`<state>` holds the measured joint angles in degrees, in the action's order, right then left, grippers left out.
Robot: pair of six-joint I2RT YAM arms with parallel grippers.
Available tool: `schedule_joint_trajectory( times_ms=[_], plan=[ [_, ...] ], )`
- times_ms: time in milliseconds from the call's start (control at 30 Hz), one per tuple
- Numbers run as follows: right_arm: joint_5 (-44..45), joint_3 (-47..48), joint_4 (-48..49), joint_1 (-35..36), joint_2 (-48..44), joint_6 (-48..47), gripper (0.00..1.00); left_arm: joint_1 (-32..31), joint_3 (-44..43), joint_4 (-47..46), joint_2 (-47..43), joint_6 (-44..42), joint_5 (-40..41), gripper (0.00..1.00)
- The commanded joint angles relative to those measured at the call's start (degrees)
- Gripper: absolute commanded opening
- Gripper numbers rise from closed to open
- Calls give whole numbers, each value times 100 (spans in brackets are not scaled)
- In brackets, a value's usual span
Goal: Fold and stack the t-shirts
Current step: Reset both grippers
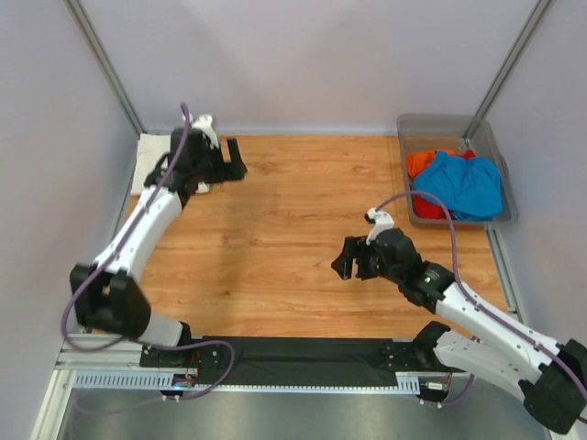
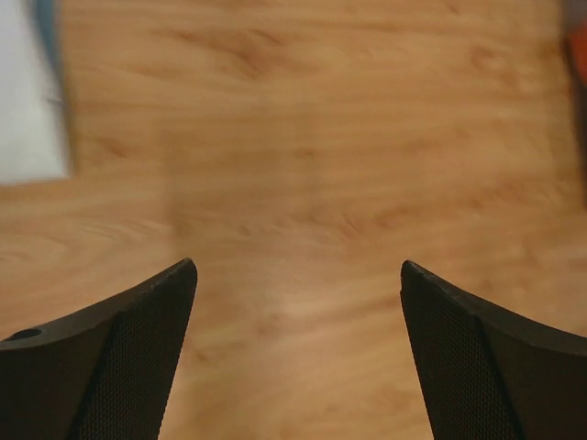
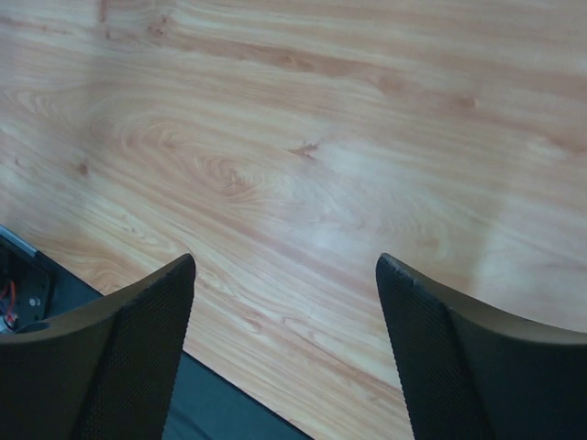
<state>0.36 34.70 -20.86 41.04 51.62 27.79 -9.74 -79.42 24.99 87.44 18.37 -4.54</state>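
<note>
Top, left-wrist and right-wrist views of a wood-grain table (image 1: pixel 275 211) walled by pale panels, with a black mat strip (image 1: pixel 303 353) along its near edge. A clear grey plastic bin (image 1: pixel 440 119) stands at the far right corner. It holds 3 crumpled t-shirts: a bright blue t-shirt (image 1: pixel 463 186) filling most of the bin, and an orange and a red t-shirt (image 1: pixel 420 163) bunched against the bin's left wall, touching the blue one. A cream-white t-shirt (image 1: pixel 149 154) lies flat with straight edges at the far left corner, partly hidden by the left arm; it shows as a pale patch (image 2: pixel 27 92) at the upper left of the left-wrist view.

The left gripper (image 1: pixel 237 158) hangs just beside the cream-white t-shirt, on its right. Its jaws are spread wide (image 2: pixel 296 266), with only bare wood between them, and it grasps nothing. The right gripper (image 1: pixel 353 266) hangs over the near right part of the table, well apart from the bin. Its jaws are likewise parted (image 3: pixel 284 259) over bare wood, and it holds nothing.
</note>
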Motion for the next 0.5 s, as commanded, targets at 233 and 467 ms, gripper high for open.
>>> schedule_joint_trajectory(
  times_ms=[233, 467],
  plan=[
    [728, -2754, 732, -52, -2810, 3932, 100, -1873, 5750, -2855, -4581, 3917, -2051, 100],
    [949, -3837, -39, -52, -4738, 4953, 100, -1892, 8111, -3807, -7300, 5270, -1946, 100]
  ],
)
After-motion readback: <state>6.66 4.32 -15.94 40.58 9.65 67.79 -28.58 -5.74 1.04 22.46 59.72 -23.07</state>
